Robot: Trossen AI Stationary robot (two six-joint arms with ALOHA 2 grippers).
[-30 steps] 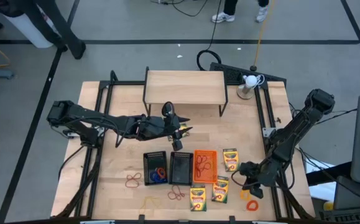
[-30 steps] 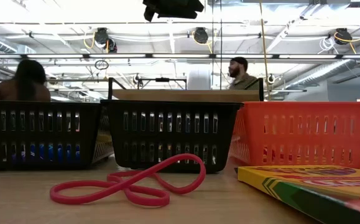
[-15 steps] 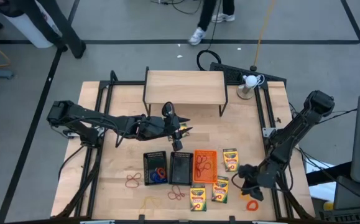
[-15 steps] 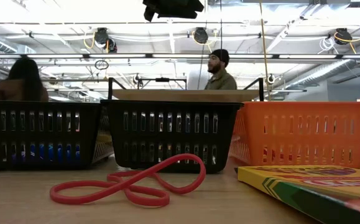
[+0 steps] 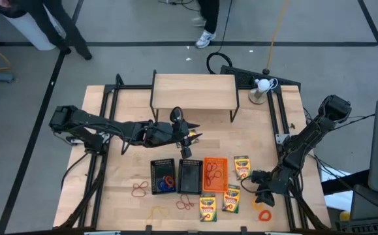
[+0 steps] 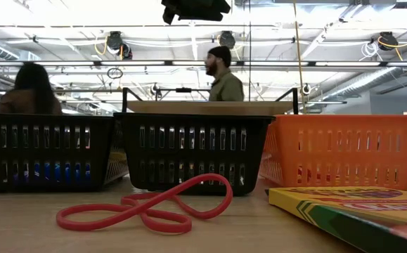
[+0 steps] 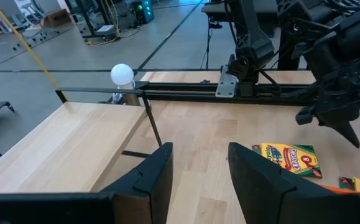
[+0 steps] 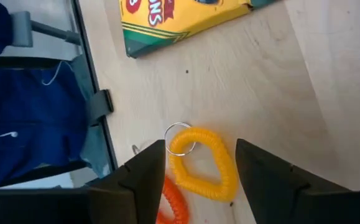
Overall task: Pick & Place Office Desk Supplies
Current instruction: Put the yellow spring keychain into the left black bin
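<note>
The right gripper (image 8: 195, 168) hangs low over the surface's right front corner, its 2 fingers spread and empty, straddling the yellow coiled band with a metal ring (image 8: 203, 162) directly between them; the left arm waits far off.

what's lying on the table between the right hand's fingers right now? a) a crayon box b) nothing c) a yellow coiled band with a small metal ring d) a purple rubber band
c: in the right wrist view the yellow coiled band with a small metal ring lies on the wood between the open right hand's fingers, not gripped.
</note>
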